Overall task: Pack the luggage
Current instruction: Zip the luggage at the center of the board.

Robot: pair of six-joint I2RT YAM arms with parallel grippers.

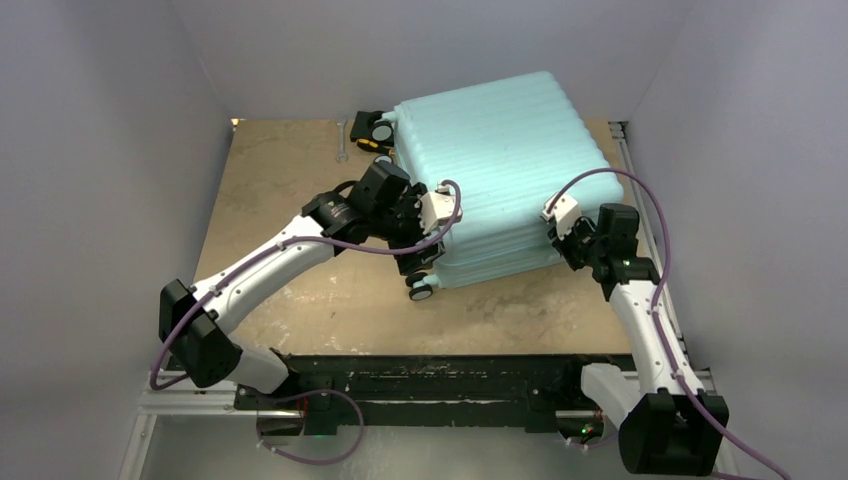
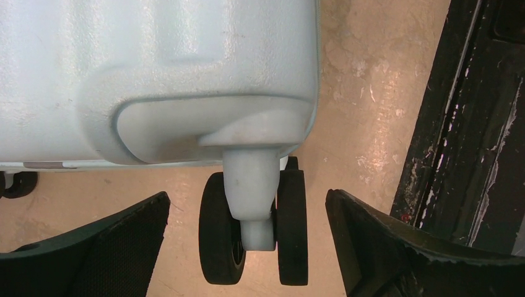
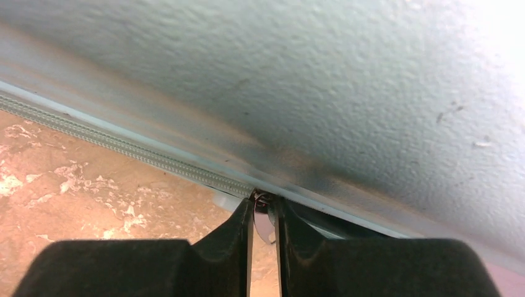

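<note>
1. Mint-green hard shell, ribbed across: the luggage [image 1: 495,180] lay flat and shut on the tabletop [image 1: 290,170], toward the far right, with one wheeled corner pointing at the arms
2. Left pincer [image 2: 247,201] stood released, its fingers spread wide to either side of the black twin wheel [image 2: 291,229] at that near corner (there was room on both sides, and it touched nothing)
3. Right pincer [image 3: 265,204] was at the near right edge of the case, clenched to a thin slit right on the zipper [image 3: 124,147] seam. A small metal piece, which I took for the zipper pull [image 3: 266,219], sat between its tips, so it seemed to be grasping that
4. Step in hand, as I judged it: the work was at the zip. Whether the case was being closed after packing or opened for it I could not tell, since the inside was hidden
5. Next move would call for drawing the pull along the seam in line with the teeth, without twisting, while the left arm braced the corner so the case would not slide or roll
</note>
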